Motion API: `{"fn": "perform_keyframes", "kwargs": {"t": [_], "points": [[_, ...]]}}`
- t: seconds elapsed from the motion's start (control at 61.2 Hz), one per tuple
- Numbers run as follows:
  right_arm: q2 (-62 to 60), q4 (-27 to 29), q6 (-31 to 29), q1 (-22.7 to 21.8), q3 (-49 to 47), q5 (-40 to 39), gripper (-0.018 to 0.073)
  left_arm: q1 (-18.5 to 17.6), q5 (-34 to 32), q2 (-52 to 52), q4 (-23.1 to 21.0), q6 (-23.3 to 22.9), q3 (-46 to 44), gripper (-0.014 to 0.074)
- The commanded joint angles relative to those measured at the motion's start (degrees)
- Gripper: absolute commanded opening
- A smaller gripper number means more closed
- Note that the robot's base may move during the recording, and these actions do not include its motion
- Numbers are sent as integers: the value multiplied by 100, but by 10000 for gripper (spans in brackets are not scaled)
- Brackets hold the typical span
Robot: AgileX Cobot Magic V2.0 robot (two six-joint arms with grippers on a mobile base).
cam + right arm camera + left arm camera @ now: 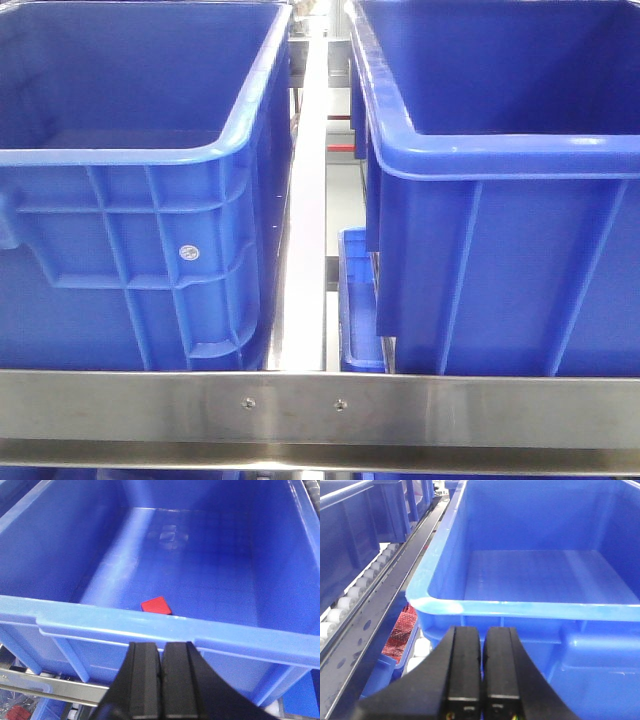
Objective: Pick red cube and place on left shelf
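The red cube lies on the floor of a large blue crate, just behind its near wall, in the right wrist view. My right gripper is shut and empty, outside that crate's near rim and just below it. My left gripper is shut and empty, in front of the near wall of another large blue crate whose inside shows nothing. The left shelf's steel front rail with two small screws runs across the front view below two blue crates.
A steel divider runs between the two crates. A roller track and more blue bins lie to the left of the left crate. A lower bin with red contents shows below. A steel rail passes under the right crate.
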Motion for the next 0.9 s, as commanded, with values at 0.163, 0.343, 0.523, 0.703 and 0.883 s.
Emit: {"fn": "perform_keyframes", "kwargs": {"t": [0.163,0.343,0.523,0.703,0.883], "points": [[-21,-125,-44,-366,500,-1401,57,-7,-498,-82,-26,-5,132,102],[-324,323,-44,-1133,1347,-2435,57,-7,-498,-82,-26,-5,132,102],[-895,331,-44,-1563,1999,-3169,57,-7,-498,-82,-26,-5,132,102],[-864,331,-44,-1569,1999,-3268,57,-7,-498,-82,-26,-5,132,102],[-864,331,-44,-1569,1999,-3366,57,-7,-498,-82,-26,-5,132,102]]}}
